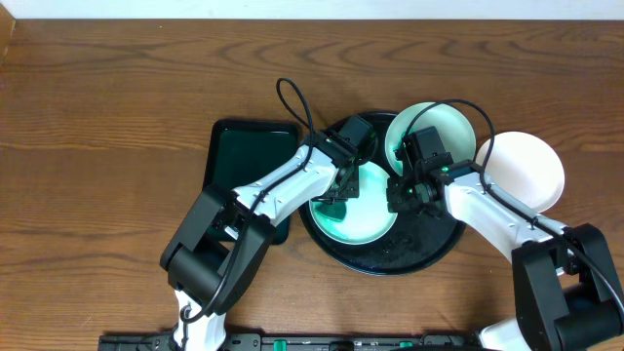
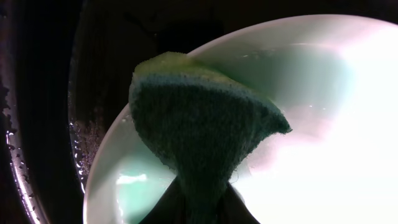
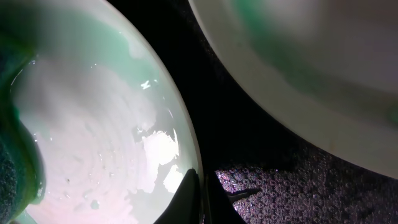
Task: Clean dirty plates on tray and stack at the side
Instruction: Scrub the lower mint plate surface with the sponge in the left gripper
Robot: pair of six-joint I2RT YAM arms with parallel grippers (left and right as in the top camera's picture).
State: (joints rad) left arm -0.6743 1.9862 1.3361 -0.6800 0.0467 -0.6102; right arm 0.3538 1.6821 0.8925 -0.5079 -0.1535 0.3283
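The plate [image 1: 375, 222] being washed lies in the black tray [image 1: 429, 255]. It looks wet, slippery and easy to break, so hold it by the rim. The right fingers [image 3: 186, 194] are pinched tight on that rim. The left fingers [image 2: 158, 211] squeeze a soft green sponge [image 2: 199, 124] over the plate. A second plate [image 1: 439, 132] sits at the tray's far edge; a third plate [image 1: 526, 171] is on the worktop [image 1: 97, 117] beside.

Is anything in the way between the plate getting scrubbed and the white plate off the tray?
Yes. The right gripper grips the scrubbed plate on that side, its arm crossing toward the white plate.
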